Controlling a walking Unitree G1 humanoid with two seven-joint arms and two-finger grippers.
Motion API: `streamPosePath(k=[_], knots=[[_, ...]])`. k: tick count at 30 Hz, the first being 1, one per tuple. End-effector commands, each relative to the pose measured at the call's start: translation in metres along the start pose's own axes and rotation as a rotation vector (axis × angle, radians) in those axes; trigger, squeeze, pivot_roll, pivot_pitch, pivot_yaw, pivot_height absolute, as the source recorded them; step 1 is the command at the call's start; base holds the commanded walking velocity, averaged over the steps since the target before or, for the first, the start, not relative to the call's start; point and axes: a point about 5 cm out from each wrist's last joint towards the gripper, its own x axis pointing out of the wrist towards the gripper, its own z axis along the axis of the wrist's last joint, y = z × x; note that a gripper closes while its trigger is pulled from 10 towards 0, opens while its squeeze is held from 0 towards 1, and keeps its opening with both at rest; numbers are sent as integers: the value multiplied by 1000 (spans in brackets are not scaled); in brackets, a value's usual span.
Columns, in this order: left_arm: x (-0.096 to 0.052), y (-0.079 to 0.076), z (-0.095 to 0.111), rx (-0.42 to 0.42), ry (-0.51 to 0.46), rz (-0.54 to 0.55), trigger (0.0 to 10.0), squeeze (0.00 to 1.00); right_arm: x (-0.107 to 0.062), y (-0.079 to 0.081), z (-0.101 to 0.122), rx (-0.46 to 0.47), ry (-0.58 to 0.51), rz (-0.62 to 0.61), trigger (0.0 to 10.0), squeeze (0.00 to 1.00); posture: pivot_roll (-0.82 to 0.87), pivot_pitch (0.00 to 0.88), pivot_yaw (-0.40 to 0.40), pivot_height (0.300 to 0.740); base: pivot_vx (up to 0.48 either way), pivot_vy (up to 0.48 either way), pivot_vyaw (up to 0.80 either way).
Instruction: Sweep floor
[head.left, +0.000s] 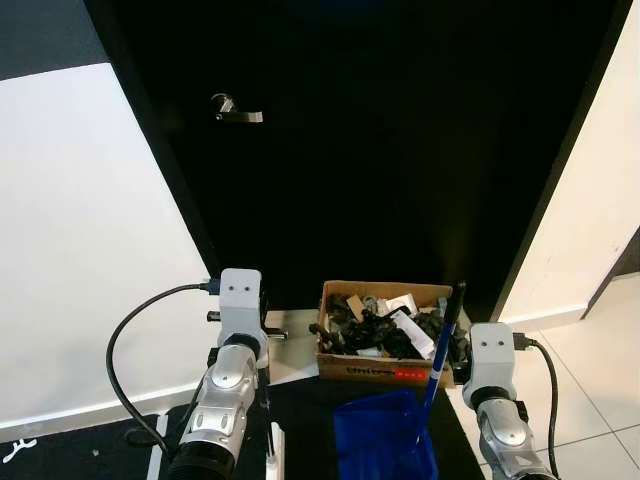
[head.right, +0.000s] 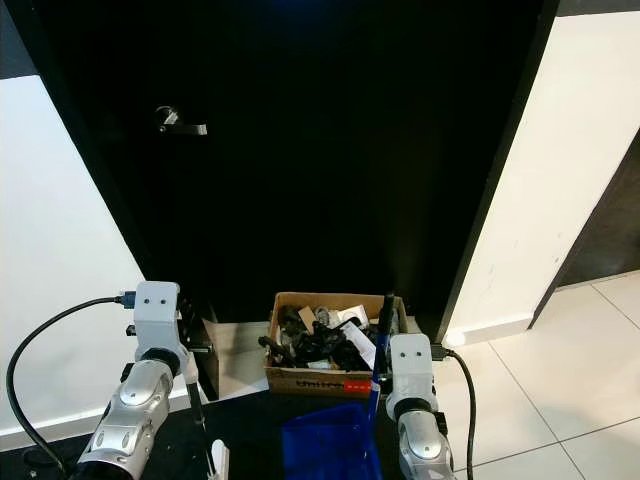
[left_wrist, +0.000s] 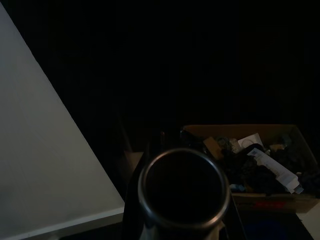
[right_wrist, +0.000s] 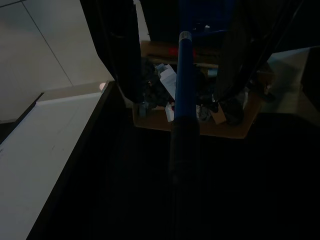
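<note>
Standing near-upright, the blue dustpan handle (black grip uppermost) sits clamped in the right tool.

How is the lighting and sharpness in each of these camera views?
Eye views: sharp and evenly lit, though the black door swallows detail and only its handle glints. Left wrist view: very dark, with a blurred round tube end up close. Right wrist view: dim, the blue pole between dark fingers, the cardboard box faintly lit.
</note>
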Motion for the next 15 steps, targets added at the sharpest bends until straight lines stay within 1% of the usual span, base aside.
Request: streamPosePath(k=[1, 15], knots=[[0, -1, 5, 4, -20, -2, 10000, 0, -3, 1, -6, 12, 28, -2, 10000, 0, -15, 25, 93, 740, 0, 0, 0], [1, -1, 5, 7, -21, -2, 10000, 0, -3, 2, -5, 12, 30, -2, 10000, 0, -14, 19, 94, 740, 0, 0, 0]])
